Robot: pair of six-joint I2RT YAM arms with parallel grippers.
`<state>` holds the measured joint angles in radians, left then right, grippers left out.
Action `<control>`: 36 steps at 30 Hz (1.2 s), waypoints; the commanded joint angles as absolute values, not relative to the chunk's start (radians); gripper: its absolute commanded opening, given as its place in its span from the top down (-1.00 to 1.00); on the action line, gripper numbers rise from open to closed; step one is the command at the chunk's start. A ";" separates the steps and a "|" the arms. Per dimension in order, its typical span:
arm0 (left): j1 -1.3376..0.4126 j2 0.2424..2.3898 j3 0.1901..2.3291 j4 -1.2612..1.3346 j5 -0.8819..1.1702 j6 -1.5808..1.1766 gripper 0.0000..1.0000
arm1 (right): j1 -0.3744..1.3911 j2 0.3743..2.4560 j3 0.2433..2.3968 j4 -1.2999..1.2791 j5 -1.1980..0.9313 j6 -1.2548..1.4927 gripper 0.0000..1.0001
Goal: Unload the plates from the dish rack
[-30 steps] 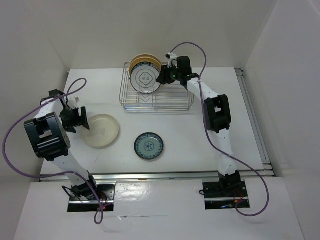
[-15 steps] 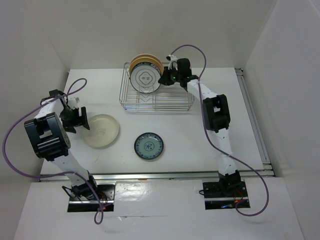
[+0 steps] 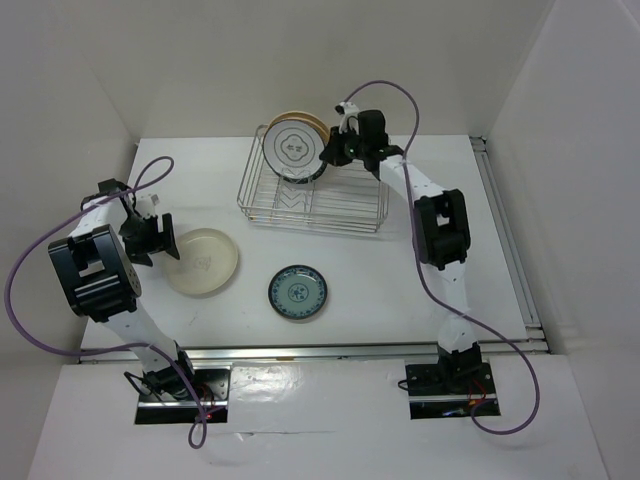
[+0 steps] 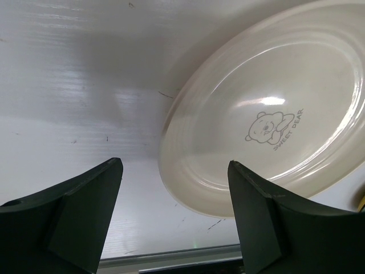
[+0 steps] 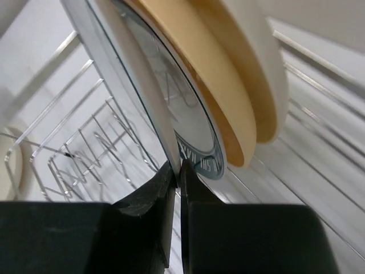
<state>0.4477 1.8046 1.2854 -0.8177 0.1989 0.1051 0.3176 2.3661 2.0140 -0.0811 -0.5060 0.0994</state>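
Nearest, blue plate (image 3: pixel 297 293): flat on your table (image 3: pixel 400 270), well apart from the rack.
Cream plate (image 3: pixel 203 262): flat, left of the blue one, bear print facing up.
Left gripper (image 4: pixel 174 165): jaws wide apart, holding nothing, at the cream plate's left edge.
Rack (image 3: pixel 310 205): at the far side.
White plate (image 3: pixel 293 148): upright at the rack's back, tan plates (image 3: pixel 300 119) behind it.
Right gripper (image 5: pixel 177 171): your fingers pinched tight on the white plate's right rim.

Cream bear-print plate (image 4: pixel 268 114), blue-patterned plate (image 3: pixel 297 293), white black-ringed plate (image 3: pixel 291 148)
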 commanded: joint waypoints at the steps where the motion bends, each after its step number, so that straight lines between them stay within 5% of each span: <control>1: 0.445 1.761 1.284 -0.815 0.224 0.120 -0.76 | 0.325 2.136 2.022 -0.008 -0.436 0.117 1.00; 8: 0.445 1.743 1.266 -0.795 0.244 0.129 -0.76 | 0.325 1.979 1.988 -0.049 -0.328 0.182 1.00; 13: 0.445 1.720 1.266 -0.795 0.262 0.138 -0.76 | 0.313 1.840 2.004 -0.450 -0.313 0.239 1.00; 19: 0.405 1.684 1.331 -0.796 0.273 0.147 -0.76 | 0.230 1.522 1.558 -0.736 -0.400 0.399 1.00; 26: 0.209 1.748 1.607 -0.816 0.347 0.140 -0.78 | 0.230 1.126 1.200 -0.915 -0.433 0.534 1.00; 36: -0.018 2.167 2.126 -0.839 0.327 -0.061 -0.78 | 0.212 0.997 0.879 -0.918 -0.469 0.695 1.00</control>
